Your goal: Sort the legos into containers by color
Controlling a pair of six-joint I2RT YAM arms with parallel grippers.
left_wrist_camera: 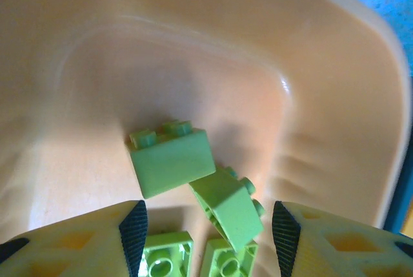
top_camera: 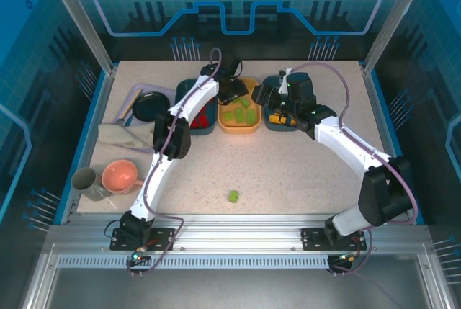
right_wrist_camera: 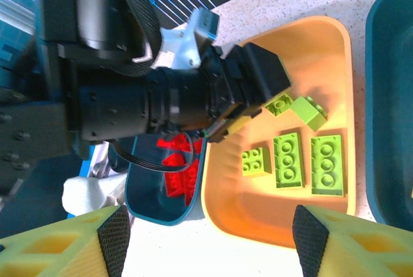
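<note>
The orange tray at the back middle holds several light green legos. My left gripper hangs open low over it. In the left wrist view its fingers straddle a tilted green brick leaning on flat ones, beside another green brick; neither pad touches them. The left teal tray holds red legos, the right teal tray yellow-orange ones. My right gripper is open and empty beside the orange tray. One green lego lies alone on the table near the front.
A round black dish sits at the back left, with a folded cloth in front of it. A pink cup and a grey cup stand at the left edge.
</note>
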